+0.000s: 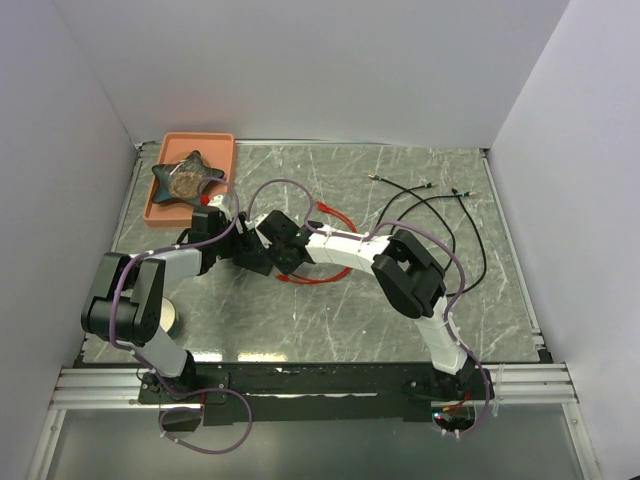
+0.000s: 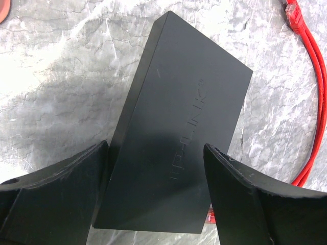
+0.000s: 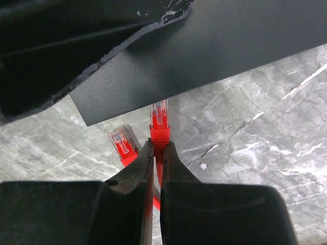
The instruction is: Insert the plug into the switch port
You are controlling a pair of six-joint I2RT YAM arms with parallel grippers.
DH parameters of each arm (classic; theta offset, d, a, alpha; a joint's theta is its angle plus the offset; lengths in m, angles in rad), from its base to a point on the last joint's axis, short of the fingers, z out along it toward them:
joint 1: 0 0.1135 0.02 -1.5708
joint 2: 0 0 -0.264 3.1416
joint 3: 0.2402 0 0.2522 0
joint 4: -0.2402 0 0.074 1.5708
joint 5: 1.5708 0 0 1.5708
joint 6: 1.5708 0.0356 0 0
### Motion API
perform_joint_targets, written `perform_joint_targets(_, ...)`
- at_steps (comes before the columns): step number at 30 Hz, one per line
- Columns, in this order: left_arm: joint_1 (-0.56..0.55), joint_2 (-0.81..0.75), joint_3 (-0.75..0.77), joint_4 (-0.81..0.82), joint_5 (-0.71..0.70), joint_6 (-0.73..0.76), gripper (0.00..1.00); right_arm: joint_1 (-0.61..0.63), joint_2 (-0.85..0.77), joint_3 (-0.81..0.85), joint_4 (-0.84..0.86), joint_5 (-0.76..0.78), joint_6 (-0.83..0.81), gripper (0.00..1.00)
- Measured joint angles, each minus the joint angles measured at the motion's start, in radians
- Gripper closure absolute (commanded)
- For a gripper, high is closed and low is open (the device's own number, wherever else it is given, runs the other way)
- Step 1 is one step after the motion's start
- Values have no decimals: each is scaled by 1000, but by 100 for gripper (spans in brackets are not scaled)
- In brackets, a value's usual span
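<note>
the switch [image 2: 179, 127] is seen lying flat on the grey marbled table [image 1: 400, 320], left of centre in the overhead view. it fills the middle of the left wrist view, set at a slant with its lettered top face up. the left gripper [image 2: 156, 148] is placed over it with the jaws spread wide. one finger [image 2: 61, 199] is at the lower left of that frame against the box's long side, and the other at the lower right overlaps its top face. whether the box is actually squeezed cannot be told. in the right wrist view the right gripper [image 3: 157, 149] is shown with its jaws almost together, pinched on the red rear of the plug [image 3: 159, 120]. the plug is pointed up the frame and its clear tip is met by the lower edge of the switch. the sockets are hidden, so whether it is seated cannot be told. a second plug [image 3: 121, 142] is seen loose on the table just left of the held one. a red cable [image 2: 321, 122] is looped along the right edge of the left wrist view. an orange tray [image 1: 215, 150] holding a star-shaped dish [image 1: 187, 175] is found at the upper left of the overhead view, and black wires [image 1: 430, 210] at the upper right.
</note>
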Motion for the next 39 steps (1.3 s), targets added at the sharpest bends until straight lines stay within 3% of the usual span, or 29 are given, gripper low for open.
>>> perform_joint_targets(24,6,-4,-32,60,32,20,18,2,0,-11,19,-30,-60,100)
perform_joint_targets(39,19,-42,-103,121,79,22,24,1,-65,-144,148,-73,-169,100)
